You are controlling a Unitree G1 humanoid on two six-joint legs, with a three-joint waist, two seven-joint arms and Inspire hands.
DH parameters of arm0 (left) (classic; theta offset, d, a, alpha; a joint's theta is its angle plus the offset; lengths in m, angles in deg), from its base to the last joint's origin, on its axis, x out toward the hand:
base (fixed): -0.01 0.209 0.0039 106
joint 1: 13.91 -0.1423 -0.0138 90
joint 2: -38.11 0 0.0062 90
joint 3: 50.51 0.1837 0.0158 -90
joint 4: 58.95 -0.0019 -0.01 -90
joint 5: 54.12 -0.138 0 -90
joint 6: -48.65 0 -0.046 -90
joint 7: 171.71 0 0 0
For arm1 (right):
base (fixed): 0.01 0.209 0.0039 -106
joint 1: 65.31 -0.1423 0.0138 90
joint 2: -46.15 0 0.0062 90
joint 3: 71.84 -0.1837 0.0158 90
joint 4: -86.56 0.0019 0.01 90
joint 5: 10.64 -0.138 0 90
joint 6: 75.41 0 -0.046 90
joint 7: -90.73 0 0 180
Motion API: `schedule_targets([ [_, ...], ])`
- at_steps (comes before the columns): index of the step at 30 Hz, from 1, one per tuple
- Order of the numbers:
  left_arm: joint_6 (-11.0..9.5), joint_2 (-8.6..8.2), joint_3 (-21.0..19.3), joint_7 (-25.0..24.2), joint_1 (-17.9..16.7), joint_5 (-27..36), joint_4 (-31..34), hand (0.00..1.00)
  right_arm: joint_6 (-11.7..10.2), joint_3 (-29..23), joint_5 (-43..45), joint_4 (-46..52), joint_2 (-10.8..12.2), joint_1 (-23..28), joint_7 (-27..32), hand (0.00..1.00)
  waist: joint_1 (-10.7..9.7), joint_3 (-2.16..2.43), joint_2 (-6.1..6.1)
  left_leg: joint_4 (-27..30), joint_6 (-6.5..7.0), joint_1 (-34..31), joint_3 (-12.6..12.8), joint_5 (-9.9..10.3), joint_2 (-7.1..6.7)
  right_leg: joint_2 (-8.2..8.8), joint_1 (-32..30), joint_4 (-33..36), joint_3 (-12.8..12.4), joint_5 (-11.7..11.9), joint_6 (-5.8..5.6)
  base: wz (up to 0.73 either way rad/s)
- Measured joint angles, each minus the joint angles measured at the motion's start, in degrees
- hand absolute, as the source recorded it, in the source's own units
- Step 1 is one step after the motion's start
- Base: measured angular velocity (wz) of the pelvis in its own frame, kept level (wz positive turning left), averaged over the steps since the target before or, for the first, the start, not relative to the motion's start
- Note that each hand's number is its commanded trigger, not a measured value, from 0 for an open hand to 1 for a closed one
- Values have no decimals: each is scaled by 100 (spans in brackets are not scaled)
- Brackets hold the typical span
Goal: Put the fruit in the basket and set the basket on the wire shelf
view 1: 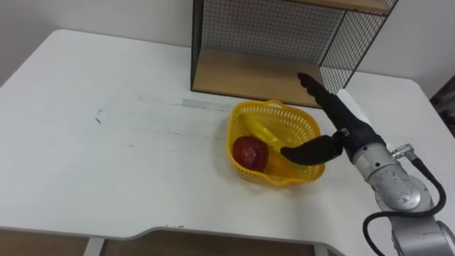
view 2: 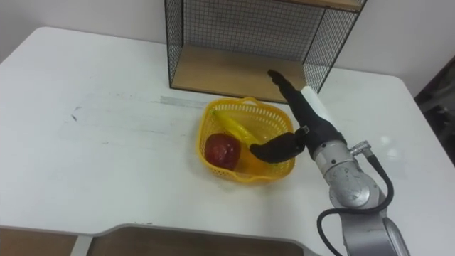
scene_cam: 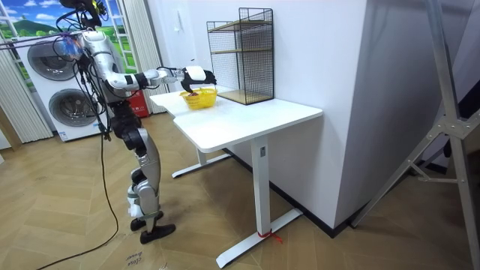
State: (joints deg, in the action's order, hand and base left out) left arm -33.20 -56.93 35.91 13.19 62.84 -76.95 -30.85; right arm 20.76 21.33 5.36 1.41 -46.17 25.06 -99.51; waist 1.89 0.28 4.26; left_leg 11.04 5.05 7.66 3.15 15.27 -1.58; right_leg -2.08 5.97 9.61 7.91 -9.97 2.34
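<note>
Right hand (view 1: 343, 134) of the robot is at 3 o'clock of the yellow basket (view 1: 270, 105), and it is open: the fingers (view 1: 316, 89) are straight and point toward 11 o'clock, to the wire shelf (view 1: 242, 75), while the thumb (view 1: 302, 152) reaches to 9 o'clock over the basket's rim and into the inside. The rim at this side lies between thumb and fingers, but if the hand presses on it, one cannot tell. The basket stands on the white table (view 1: 106, 142), just before the shelf's low wooden board, which is at 12 o'clock of it. Inside the basket, a red apple (view 1: 250, 153) lies at 8 o'clock and a banana (view 1: 261, 131) goes from 10 o'clock to the middle. From the room view, the robot stands upright at the table's end on the room view's left, the arm stretched forward over the table top.
</note>
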Motion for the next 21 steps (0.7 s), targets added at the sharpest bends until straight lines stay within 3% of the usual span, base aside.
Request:
schedule_targets([
  [6, -94, -1, -209, 331, -37, 962, -107, 0, -24, -117, -904, -242, -2, 114, 370, 0, -5, -16, -74, 27, 0, 32, -8, 0, -3, 8, 58, -21, 11, 0, 0, 0],
  [9, -162, -6, -436, 544, -104, 1764, -110, 0, -27, -288, -1119, -243, -7, 129, 587, 0, 0, -22, -142, 29, 0, 18, -17, 0, -1, 7, 37, 4, 13, 0, 0, 0],
  [15, -228, -43, -1821, 1493, -287, 3677, 67, 0, -31, -903, -1386, -243, 7, 384, 1358, 0, 19, 7, -214, 21, -1, 95, -105, 0, 0, 8, 134, -5, 94, -2, -1, 8],
  [17, -243, -57, -2527, 2183, -372, 4368, 597, 0, -31, -1193, -1666, -227, 11, 585, 1830, 0, 50, 12, -208, 1, -1, 82, -180, 0, -3, 16, 145, 5, 153, -2, -1, 15],
  [21, -450, -64, -3256, 3374, -432, 5157, 1584, 0, -34, -1647, -1988, -215, 13, 953, 2479, 0, 204, 38, -260, -17, -1, 123, -193, 0, -6, 12, 173, 5, 92, -2, -1, 2],
])
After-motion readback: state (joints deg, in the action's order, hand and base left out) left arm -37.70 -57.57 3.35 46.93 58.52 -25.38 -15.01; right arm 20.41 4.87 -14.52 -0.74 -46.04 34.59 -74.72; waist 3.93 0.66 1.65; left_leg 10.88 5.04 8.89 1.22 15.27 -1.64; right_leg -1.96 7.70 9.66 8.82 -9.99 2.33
